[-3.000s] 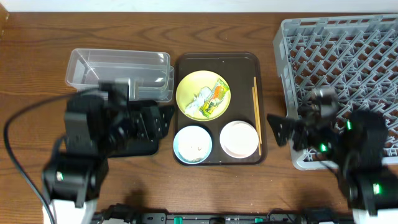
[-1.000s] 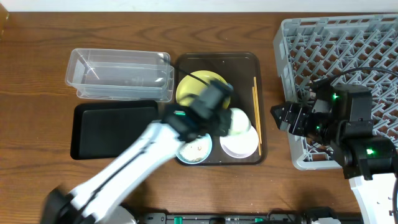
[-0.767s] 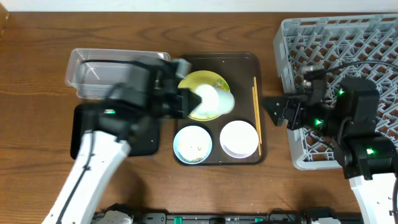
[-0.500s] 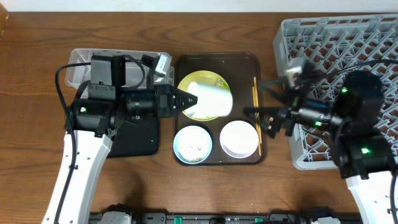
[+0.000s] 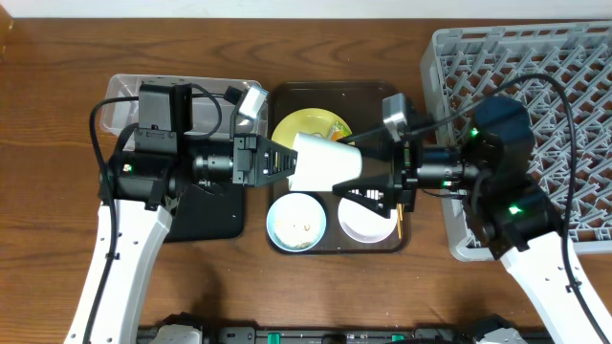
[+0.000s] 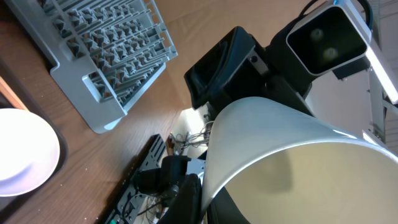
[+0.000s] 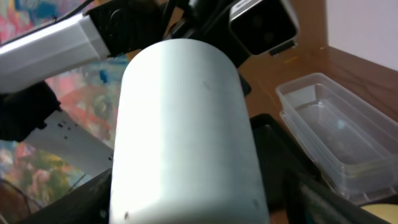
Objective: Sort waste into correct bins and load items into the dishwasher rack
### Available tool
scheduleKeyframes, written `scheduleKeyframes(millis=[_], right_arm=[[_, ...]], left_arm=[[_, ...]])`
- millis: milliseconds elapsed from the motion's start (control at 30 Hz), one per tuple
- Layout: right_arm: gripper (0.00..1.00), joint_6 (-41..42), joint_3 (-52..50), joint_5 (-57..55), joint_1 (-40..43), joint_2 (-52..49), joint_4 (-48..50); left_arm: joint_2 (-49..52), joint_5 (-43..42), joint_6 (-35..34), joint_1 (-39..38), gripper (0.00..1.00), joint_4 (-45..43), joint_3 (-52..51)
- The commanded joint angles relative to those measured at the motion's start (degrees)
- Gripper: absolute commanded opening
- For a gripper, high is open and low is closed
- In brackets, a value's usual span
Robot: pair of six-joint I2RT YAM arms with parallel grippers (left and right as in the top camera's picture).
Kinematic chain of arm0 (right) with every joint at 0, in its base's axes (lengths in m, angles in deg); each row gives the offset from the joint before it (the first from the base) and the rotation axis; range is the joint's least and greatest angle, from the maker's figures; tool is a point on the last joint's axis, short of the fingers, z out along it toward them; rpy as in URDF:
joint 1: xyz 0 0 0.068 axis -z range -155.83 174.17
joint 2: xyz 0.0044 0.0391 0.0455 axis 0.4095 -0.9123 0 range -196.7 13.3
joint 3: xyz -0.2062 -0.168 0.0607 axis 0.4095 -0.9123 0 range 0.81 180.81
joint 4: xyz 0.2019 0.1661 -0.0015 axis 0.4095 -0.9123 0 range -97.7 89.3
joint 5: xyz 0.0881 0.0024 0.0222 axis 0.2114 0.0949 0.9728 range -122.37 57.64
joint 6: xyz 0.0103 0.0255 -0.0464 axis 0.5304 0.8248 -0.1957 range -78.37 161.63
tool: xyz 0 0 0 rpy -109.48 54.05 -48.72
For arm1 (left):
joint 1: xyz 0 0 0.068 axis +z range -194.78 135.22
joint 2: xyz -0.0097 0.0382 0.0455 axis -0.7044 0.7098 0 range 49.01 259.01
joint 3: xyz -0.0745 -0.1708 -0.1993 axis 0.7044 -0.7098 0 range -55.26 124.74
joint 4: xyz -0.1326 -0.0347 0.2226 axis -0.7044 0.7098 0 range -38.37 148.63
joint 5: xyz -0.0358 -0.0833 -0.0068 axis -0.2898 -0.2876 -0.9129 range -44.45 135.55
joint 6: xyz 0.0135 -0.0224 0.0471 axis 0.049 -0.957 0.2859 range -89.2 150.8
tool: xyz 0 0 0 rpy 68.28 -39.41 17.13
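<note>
The white cup [image 5: 325, 162] lies on its side in the air above the brown tray, between both arms. My left gripper [image 5: 287, 158] is shut on the cup's rim [image 6: 298, 162], one finger [image 6: 189, 193] outside the wall. My right gripper [image 5: 368, 177] is open, with its fingers on either side of the cup's base [image 7: 186, 137]; a gap shows beside the right finger [image 7: 323, 202]. Under the cup are the yellow plate [image 5: 311, 124] with a wrapper [image 5: 337, 126], the light blue bowl [image 5: 296, 222], the white-pinkish bowl [image 5: 363, 218] and the partly hidden chopsticks [image 5: 398, 225].
The dark brown tray [image 5: 325, 91] holds the dishes at the centre. The grey dishwasher rack [image 5: 535, 57] stands at the right, behind my right arm. The clear tub [image 5: 124, 100] and the black tray [image 5: 215, 215] lie at the left, partly under my left arm.
My left gripper took hold of the cup and turned it sideways toward the right. My right arm reached left from the rack, and its fingers now straddle the cup's base.
</note>
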Motion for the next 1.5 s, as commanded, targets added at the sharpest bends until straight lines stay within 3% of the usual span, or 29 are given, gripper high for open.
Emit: scheduleKeyframes(millis=[0,100,233,267,400,467,567,667,867,967,1100,1133,1167,1200,1267,1467], right_arm=[[0.80,1.25,0.81,0.44,-0.48,-0.26,2.16],[0.80,1.79,0.81,1.73,-0.50,-0.26,4.17],[0.64,3.45,0.81,1.97,-0.50,-0.28,5.14],[0.65,3.43,0.81,1.95,-0.50,-0.28,5.18],[0.82,3.15,0.81,1.60,-0.85,-0.28,5.22],[0.80,3.15,0.81,1.27,-1.09,-0.28,5.22],[0.69,3.15,0.81,1.27,-1.14,-0.31,5.22],[0.67,3.15,0.81,1.27,-1.14,-0.28,5.22],[0.82,2.95,0.81,0.98,-1.92,-0.31,5.22],[0.67,2.97,0.81,0.87,-1.99,-0.28,5.49],[0.65,2.97,0.81,0.87,-1.97,-0.28,5.46],[0.64,2.97,0.81,0.85,-1.92,-0.28,5.51],[0.64,2.97,0.81,0.87,-1.81,-0.28,5.66],[0.61,2.97,0.81,0.85,-1.44,-0.22,5.66],[0.58,3.08,0.81,0.90,0.11,0.31,5.18],[0.54,3.61,0.81,-2.12,12.37,5.62,-7.48]], left_arm=[[-0.09,-2.95,0.96,-0.07,0.06,0.15,0.81],[-0.09,-2.95,0.96,-0.07,0.07,0.15,0.81],[-0.09,-2.91,0.96,-0.07,0.07,0.15,0.81],[-0.09,-2.93,0.98,-0.07,0.06,0.15,0.81],[-0.09,-2.54,0.98,-0.07,0.06,0.11,0.81],[-0.09,-2.23,0.98,-0.07,0.06,0.11,0.81],[-0.09,-1.81,0.98,-0.07,0.06,0.09,0.81],[-0.09,-1.81,0.98,-0.07,0.06,-0.11,0.81],[-0.09,-1.81,0.98,-0.07,0.06,-0.85,0.81],[-0.09,-1.81,0.96,-0.07,0.06,-1.40,0.81],[-0.09,-1.81,0.96,-0.07,0.06,-1.36,0.81],[-0.09,-1.81,0.96,-0.07,0.08,-1.36,0.81],[-0.09,-1.81,0.96,-0.07,0.17,-1.36,0.81],[-0.09,-1.84,0.96,-0.07,0.34,-1.36,0.81],[-0.09,-1.81,0.98,-0.07,0.49,-1.36,0.81],[-0.09,-1.79,1.01,-0.07,0.55,-1.36,0.81]])
